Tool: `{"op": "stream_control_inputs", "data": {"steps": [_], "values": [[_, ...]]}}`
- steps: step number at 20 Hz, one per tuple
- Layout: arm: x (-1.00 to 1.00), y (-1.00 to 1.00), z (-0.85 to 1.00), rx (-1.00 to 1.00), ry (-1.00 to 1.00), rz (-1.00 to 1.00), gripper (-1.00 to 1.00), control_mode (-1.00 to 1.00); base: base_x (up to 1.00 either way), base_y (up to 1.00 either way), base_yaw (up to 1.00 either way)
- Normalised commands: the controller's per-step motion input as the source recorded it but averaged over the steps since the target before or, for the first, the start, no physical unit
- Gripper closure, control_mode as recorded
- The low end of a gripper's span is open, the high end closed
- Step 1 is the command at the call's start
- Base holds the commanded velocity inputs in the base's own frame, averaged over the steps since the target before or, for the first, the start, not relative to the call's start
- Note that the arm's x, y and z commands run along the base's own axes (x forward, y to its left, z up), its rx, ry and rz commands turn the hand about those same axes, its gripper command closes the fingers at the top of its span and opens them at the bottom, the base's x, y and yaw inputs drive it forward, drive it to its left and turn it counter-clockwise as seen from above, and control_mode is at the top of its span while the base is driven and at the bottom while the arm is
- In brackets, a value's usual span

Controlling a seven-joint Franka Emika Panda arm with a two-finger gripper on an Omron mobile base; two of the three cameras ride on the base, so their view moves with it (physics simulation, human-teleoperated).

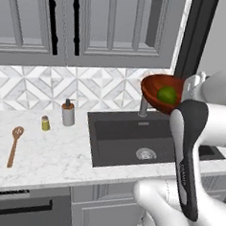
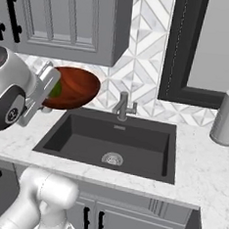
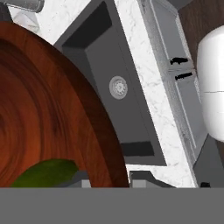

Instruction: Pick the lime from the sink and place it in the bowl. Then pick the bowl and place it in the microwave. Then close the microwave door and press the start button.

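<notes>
1. The bowl (image 1: 160,92) hangs in the air at the right of the left base view, above the back of the sink (image 1: 127,145) and tipped so its open side faces the camera. It is up there because the gripper (image 3: 109,177) has it by the rim — the likely step is the carry toward the microwave.
2. The lime (image 1: 167,94) sits inside the bowl, low against the wall near the held edge. With the bowl this tilted, I judge the fruit could roll out if the tilt grows.
3. In the hand view the two finger tips rise at the bottom centre with the bowl's rim between them. The jaws are closed narrowly on that rim, one tip inside beside the lime and one outside.
4. The arm comes up from the lower right of the left base view, its forearm running upward and the wrist bent toward the bowl. In the right base view the hand sits at the left edge, with the bowl just to its right, above the sink's left end.
5. The sink basin holds nothing but its drain (image 2: 112,159) — the faucet (image 2: 123,106) stands behind it, to the right of the bowl in that view.
</notes>
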Motion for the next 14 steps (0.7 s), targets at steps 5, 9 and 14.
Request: {"op": "stream_control_inputs", "data": {"steps": [5,9,14], "values": [[0.00,0.00,0.00,0.00,0.00,0.00,1.00,1.00,-0.69,-0.38,-0.27],[0.00,0.00,0.00,0.00,0.00,0.00,1.00,1.00,-0.54,-0.01,-0.64],[0.00,0.00,0.00,0.00,0.00,0.00,1.00,1.00,-0.21,0.00,-0.94]]}}
